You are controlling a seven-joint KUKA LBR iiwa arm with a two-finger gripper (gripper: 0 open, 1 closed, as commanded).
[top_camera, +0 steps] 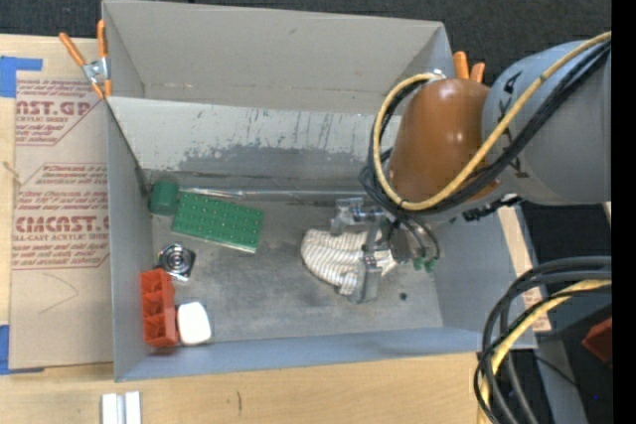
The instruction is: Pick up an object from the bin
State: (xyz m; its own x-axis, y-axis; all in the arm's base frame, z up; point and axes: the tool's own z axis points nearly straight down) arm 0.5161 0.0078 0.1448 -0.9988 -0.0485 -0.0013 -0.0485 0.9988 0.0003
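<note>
My gripper (366,265) is low in the bin's right half, its metal fingers down on a crumpled white cloth with thin stripes (330,258). The cloth bunches up against the fingers and lies partly beneath them. Whether the fingers have closed on it I cannot make out.
A green studded plate with a round green cap (211,216) lies at the left. Below it sit a small metal ring part (176,260), a red block (155,307) and a white block (194,323) by the front left corner. The arm and its cables hang over the bin's right side.
</note>
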